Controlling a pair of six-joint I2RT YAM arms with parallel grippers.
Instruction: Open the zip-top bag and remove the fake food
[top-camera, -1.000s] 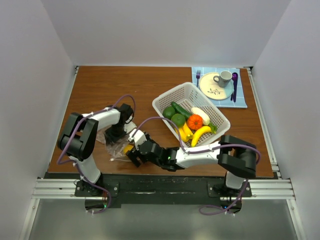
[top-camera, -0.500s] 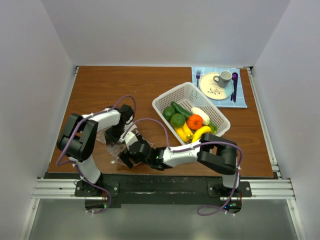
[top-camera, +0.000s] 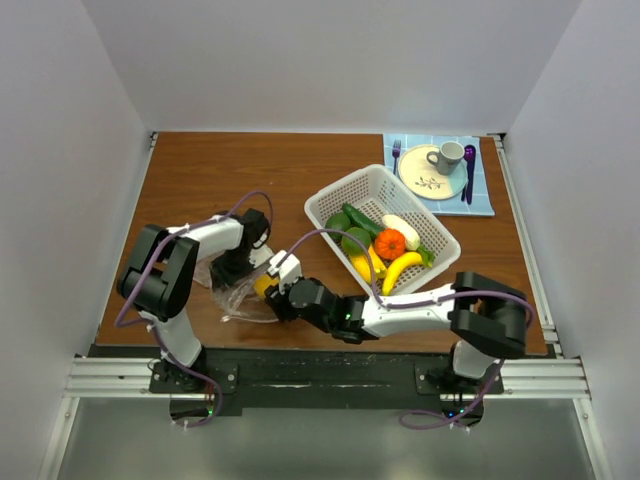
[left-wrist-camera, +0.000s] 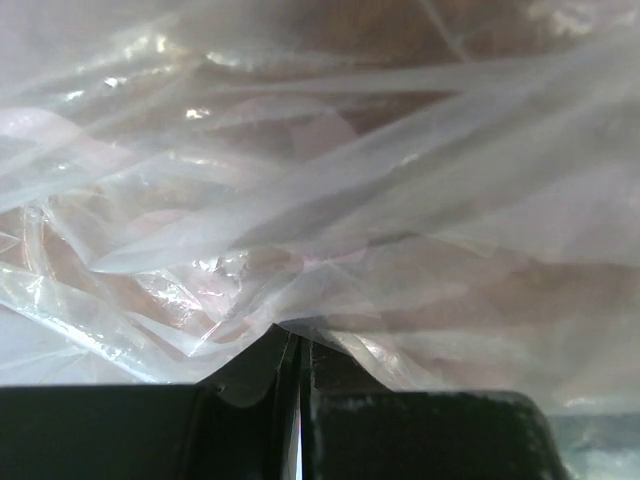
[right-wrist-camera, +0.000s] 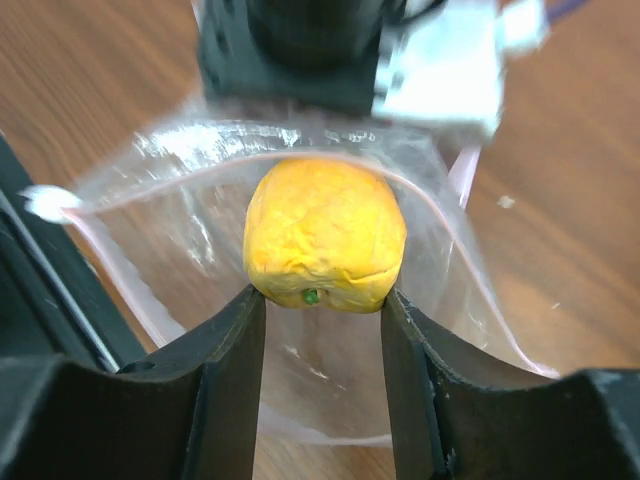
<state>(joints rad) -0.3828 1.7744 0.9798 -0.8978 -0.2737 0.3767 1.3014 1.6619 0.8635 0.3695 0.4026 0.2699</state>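
The clear zip-top bag (top-camera: 238, 301) lies at the table's front left, its pinkish-edged mouth (right-wrist-camera: 190, 190) gaping toward my right wrist camera. My left gripper (left-wrist-camera: 297, 340) is shut on a fold of the bag's plastic (left-wrist-camera: 330, 180). One piece of fake food, a yellow-orange fruit (right-wrist-camera: 325, 235) with a green dot, sits in the bag's mouth. My right gripper (right-wrist-camera: 322, 300) has a finger pressed against each side of it. From above, that fruit (top-camera: 264, 286) shows between the two grippers. More fake food (top-camera: 390, 243) lies in the white basket.
The white perforated basket (top-camera: 330, 200) stands in the middle right with bananas, limes, a cucumber and a white piece. A cream plate with a grey mug (top-camera: 432, 170) rests on a blue mat at the back right, beside a fork and a purple spoon.
My right gripper reached into the bag's mouth with wide jaws, then narrowed them onto the yellow fruit and shifted slightly up and right. The left gripper stayed on the bag.
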